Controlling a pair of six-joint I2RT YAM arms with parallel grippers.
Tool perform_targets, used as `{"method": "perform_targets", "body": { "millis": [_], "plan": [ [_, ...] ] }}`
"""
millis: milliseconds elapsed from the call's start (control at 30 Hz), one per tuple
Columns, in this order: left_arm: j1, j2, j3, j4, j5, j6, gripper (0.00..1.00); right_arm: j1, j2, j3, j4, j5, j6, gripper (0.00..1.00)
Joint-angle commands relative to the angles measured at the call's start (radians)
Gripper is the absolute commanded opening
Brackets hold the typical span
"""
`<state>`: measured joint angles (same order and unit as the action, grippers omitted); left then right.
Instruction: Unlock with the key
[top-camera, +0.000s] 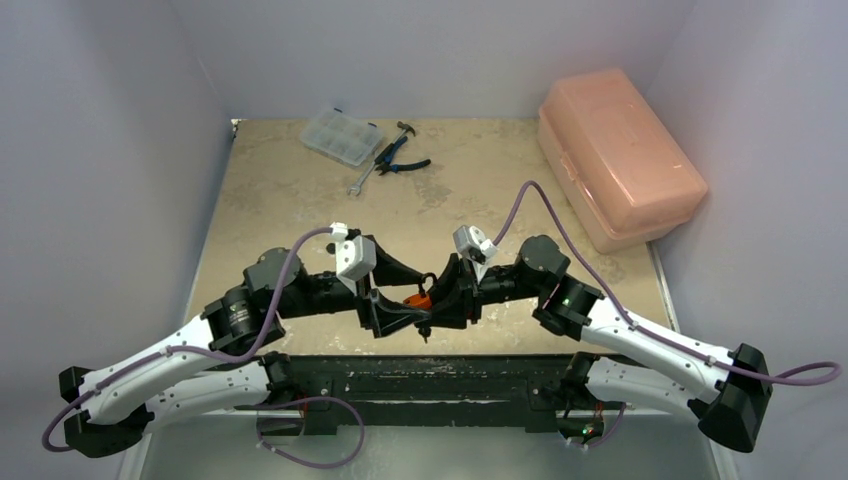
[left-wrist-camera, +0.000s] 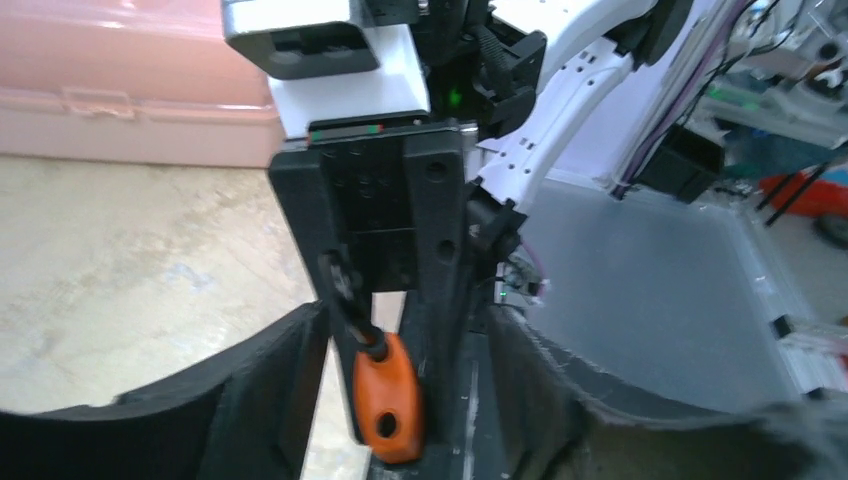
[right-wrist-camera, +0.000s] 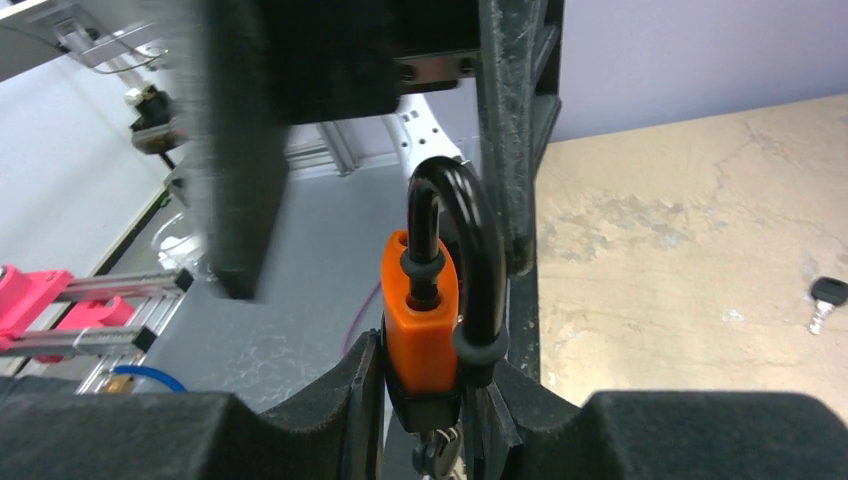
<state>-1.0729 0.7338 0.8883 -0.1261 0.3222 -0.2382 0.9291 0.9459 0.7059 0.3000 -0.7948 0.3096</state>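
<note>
Presently, your right gripper (right-wrist-camera: 430, 372) is clamped on the orange body of the padlock (right-wrist-camera: 422, 320). It holds the lock above the near edge of the table (top-camera: 480, 205), midway between the two arms. You will see in the right wrist view that the black shackle (right-wrist-camera: 470, 215) points away from that gripper's palm; whether it is latched or released I cannot tell. A sliver of metal (right-wrist-camera: 440, 455) shows beneath the lock body (too little of it to call it a key with confidence). One key (right-wrist-camera: 822, 298), black-headed, lies flat on the table, well apart from the lock.

Your left gripper (top-camera: 392, 312) faces the right one head-on with its fingers (left-wrist-camera: 265, 400) spread. The padlock sits in the gap between them and appears to touch only the right gripper.

At the far side of the table you have a pink box (top-camera: 620, 155) on the right. To its left lie a clear parts case (top-camera: 341, 135), pliers (top-camera: 402, 160) and a wrench (top-camera: 360, 182), close together.
</note>
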Motion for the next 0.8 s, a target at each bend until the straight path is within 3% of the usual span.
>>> {"method": "perform_targets", "body": {
  "millis": [0, 67, 167, 267, 467, 633, 767],
  "plan": [
    [0.0, -0.013, 0.074, -0.053, 0.002, 0.06, 0.85, -0.007, -0.021, 0.012, 0.029, 0.06, 0.011, 0.0],
    [0.0, -0.004, 0.103, -0.097, -0.018, 0.071, 0.95, -0.007, -0.017, 0.009, 0.031, 0.078, 0.012, 0.0],
    [0.0, -0.02, 0.128, -0.143, -0.07, 0.088, 0.99, -0.007, -0.006, 0.004, 0.033, 0.123, 0.013, 0.0],
    [-0.001, -0.059, 0.156, -0.196, -0.204, 0.118, 0.99, -0.008, 0.011, -0.004, 0.032, 0.204, 0.019, 0.0],
    [0.0, -0.13, 0.124, -0.242, -0.702, 0.162, 0.99, -0.009, 0.101, -0.011, 0.071, 0.359, 0.076, 0.0],
    [0.001, -0.14, 0.025, -0.212, -0.85, 0.173, 0.98, -0.022, 0.227, 0.008, 0.106, 0.505, 0.179, 0.0],
    [0.001, -0.13, -0.017, -0.216, -0.923, 0.172, 0.97, -0.088, 0.357, 0.021, 0.174, 0.497, 0.284, 0.0]
  ]
}}
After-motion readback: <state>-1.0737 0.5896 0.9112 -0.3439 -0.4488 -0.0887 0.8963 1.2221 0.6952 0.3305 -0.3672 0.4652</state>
